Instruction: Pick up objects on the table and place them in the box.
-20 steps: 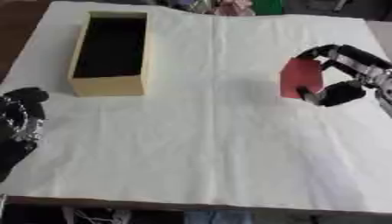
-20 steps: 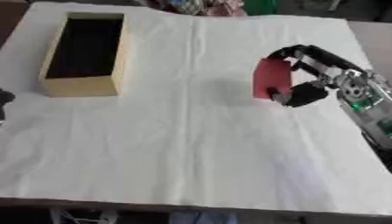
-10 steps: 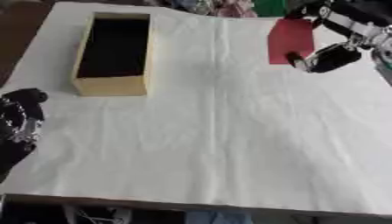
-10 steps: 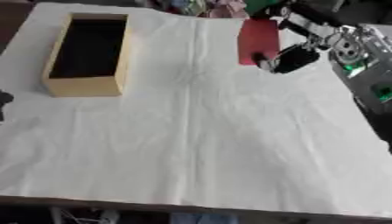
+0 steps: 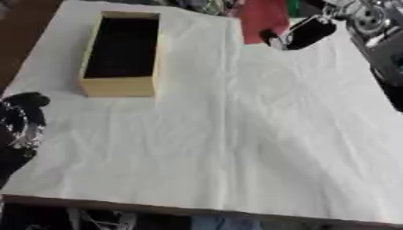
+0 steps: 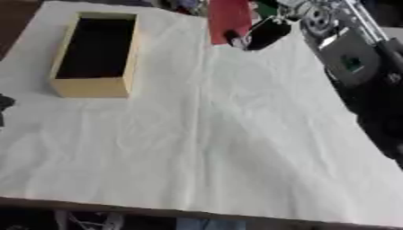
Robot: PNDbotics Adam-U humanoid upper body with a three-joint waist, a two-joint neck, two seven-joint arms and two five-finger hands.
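At the top of the frame, right of centre, the right hand [image 5: 303,33] pinches a blocky red object [image 5: 263,20] above the white-covered desk [image 5: 236,134]. The open box [image 5: 122,54] sits upper left. The left hand [image 5: 20,123] rests relaxed at the left edge.

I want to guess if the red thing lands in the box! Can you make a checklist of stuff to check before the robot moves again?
1. Red object held by the right hand: ok.
2. Box open, inside dark and looks empty: ok.
3. Red object above the box: not ok, it hangs to the box's right, near the far table edge.
4. White cloth between hand and box free of things: ok.
5. Left hand out of the way, near the lower left: ok.
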